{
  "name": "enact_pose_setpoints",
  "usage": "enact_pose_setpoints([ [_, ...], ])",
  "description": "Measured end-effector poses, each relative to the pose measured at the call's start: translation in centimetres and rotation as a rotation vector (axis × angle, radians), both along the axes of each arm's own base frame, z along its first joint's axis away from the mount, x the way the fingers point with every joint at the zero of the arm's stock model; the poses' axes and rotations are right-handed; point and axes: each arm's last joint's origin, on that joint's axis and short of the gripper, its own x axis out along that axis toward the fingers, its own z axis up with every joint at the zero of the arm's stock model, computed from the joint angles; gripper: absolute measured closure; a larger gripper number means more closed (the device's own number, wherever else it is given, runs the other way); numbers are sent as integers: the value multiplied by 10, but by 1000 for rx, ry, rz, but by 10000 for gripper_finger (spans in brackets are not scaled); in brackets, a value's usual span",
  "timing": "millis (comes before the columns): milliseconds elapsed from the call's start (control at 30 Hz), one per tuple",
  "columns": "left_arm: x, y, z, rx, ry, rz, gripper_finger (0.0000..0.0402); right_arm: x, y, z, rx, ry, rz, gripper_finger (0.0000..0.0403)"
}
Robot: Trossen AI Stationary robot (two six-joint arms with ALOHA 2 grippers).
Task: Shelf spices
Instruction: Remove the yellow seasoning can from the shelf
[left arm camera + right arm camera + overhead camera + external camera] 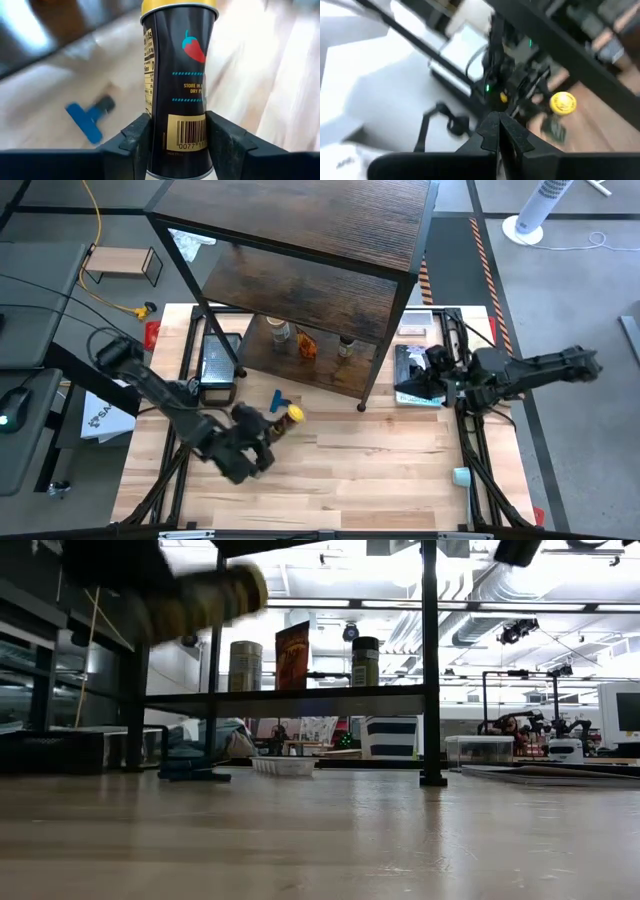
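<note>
My left gripper [262,436] hangs over the table's near left part, shut on a black jar with a yellow lid [178,65], also visible in the high view [290,415] and, blurred, in the low view [205,598]. Behind it stands the dark wood shelf [330,240]. On its low board [290,700] a tan-lidded jar [245,665], a reddish packet [292,655] and a black-lidded jar [365,660] stand upright. My right gripper [498,131] is shut on nothing and hangs right of the shelf [412,388]. My left gripper pinches the jar's body near its base [165,142] between its two fingers, one on each opposite side. The jar runs forward out of the fingers, lid end away from the wrist. It is lifted clear of the table and tilted, lid [294,414] toward the shelf.
A blue T-shaped piece [280,400] lies on the table just beyond the held jar. A grey flat box [216,362] sits left of the shelf, flat papers [415,370] right of it. The shelf's front leg [362,408] stands mid-table. A small cup [460,476] is near the right edge.
</note>
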Motion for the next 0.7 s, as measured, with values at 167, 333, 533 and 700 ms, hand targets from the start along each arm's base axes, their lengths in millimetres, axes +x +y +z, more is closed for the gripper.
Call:
enact_pose_setpoints([
  [167, -21, -2, 1, -47, -227, 45, 228, 20, 38, -11, 56, 25, -39, 403],
  [333, -21, -14, -6, -94, -305, -77, 249, 43, 89, -25, 120, 59, -26, 403],
  [533, -16, -22, -2, -116, -350, -216, 247, 75, 140, -29, 121, 153, 12, 402],
  [700, -9, -18, 2, -102, -361, -249, 249, 118, 156, -36, -32, 244, 12, 381],
])
